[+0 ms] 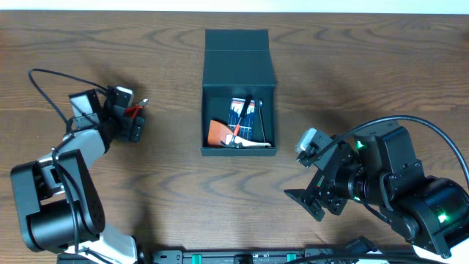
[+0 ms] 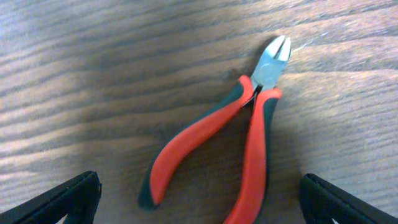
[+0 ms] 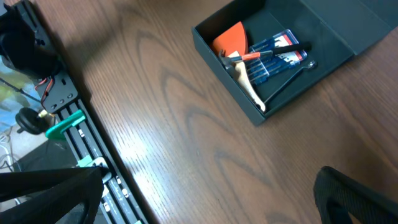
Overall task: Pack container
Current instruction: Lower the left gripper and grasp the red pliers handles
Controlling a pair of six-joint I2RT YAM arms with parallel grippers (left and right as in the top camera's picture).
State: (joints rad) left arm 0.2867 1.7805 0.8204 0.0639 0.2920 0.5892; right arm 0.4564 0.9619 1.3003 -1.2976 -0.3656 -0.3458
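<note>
The dark container (image 1: 239, 66) sits lid-open at the centre of the wooden worktop (image 1: 146, 44), tools inside. The left pincer (image 1: 133, 114) hovers open over red-handled pliers (image 2: 249, 124); the right pincer (image 1: 314, 172) hangs open nearby, gripping nothing.

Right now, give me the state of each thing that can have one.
Box: lid open, tools inside.
Pliers: tips together, lying on the table, not gripped.
Left gripper: open, over the pliers.
Right gripper: open, empty.
</note>
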